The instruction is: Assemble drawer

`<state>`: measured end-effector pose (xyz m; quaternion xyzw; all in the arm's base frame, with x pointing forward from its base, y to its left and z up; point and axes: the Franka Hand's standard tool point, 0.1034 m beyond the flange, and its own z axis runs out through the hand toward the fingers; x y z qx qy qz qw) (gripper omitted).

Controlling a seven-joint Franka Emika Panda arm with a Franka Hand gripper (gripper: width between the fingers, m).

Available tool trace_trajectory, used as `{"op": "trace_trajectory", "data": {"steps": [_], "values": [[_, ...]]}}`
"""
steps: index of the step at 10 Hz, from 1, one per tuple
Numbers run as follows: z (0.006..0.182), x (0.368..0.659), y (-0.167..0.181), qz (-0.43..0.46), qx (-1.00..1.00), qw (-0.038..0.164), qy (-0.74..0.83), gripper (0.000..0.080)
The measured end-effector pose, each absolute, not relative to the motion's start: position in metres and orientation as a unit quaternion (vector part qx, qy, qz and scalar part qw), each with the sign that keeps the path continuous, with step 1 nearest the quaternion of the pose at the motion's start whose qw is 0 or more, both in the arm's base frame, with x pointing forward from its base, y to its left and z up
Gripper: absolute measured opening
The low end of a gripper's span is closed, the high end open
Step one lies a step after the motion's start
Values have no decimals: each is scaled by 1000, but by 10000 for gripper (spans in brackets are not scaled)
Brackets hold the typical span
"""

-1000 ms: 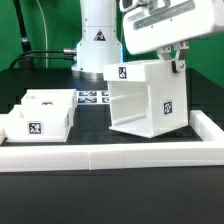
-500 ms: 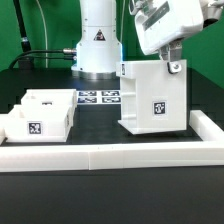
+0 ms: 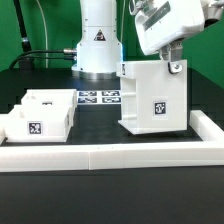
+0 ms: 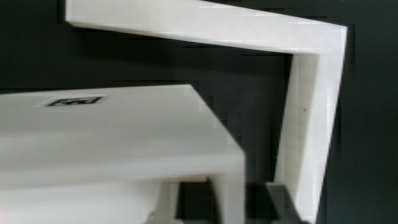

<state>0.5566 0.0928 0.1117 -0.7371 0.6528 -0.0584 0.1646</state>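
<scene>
The drawer housing [image 3: 150, 100], a white cube-like box with square tags, stands upright at the exterior view's right. My gripper [image 3: 176, 66] is at its top right edge, jaws nearly together with the housing's wall between them. In the wrist view the gripper [image 4: 231, 192] has its dark fingers [image 4: 192, 203] on either side of the edge of the housing's tagged white panel [image 4: 107, 140]. Two small white trays [image 3: 40, 115] sit side by side at the exterior view's left, apart from the housing.
The low white border wall [image 3: 100, 156] runs along the front and up the right side; its corner shows in the wrist view [image 4: 313, 90]. The marker board [image 3: 98, 98] lies between the trays and the housing. The robot base [image 3: 97, 40] stands behind.
One second ago the housing was tilted and turned in my grip; since half a second ago it stands upright and square. Nothing has moved since then.
</scene>
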Motion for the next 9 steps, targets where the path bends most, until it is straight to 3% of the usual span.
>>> {"op": "trace_trajectory", "data": {"steps": [5, 9], "values": [[114, 607, 102, -48, -725, 183, 662, 48], [112, 627, 114, -29, -713, 191, 674, 48]]}}
